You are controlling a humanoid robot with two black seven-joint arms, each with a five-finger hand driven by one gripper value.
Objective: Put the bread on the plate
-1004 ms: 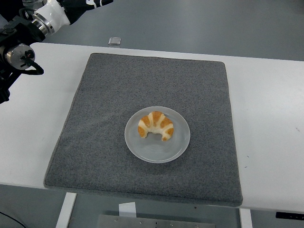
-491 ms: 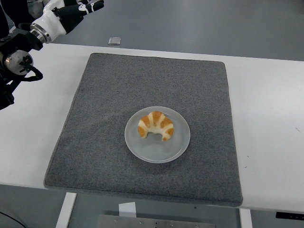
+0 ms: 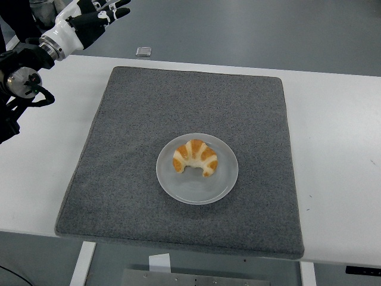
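Your left hand sits at the top left corner, above the tabletop's far edge, its fingers stretched out loosely and holding nothing. You can see its arm reaching in from the left edge. Well apart from that hand, toward the middle of the grey mat, the bread, a croissant, lies on the round white plate, curved ends toward you. A small grey object rests beyond the mat's far edge.
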